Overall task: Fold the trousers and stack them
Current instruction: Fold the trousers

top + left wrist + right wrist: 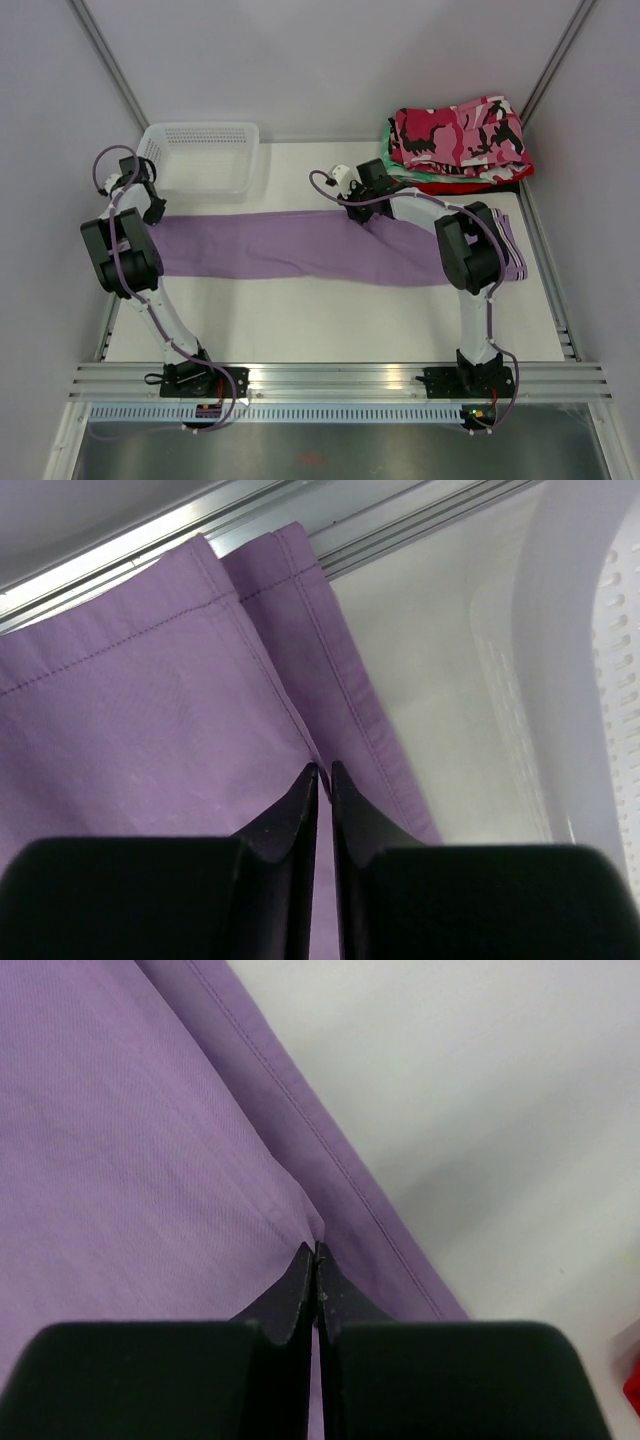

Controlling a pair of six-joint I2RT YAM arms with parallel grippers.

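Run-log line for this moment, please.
phase: folding | lilac trousers: laid out flat | left gripper: shut on lilac trousers | right gripper: shut on lilac trousers | camouflage trousers: folded, far right corner

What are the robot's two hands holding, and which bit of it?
Both pinch the purple trousers along the far edge: the left gripper near the hemmed end, the right gripper further along.
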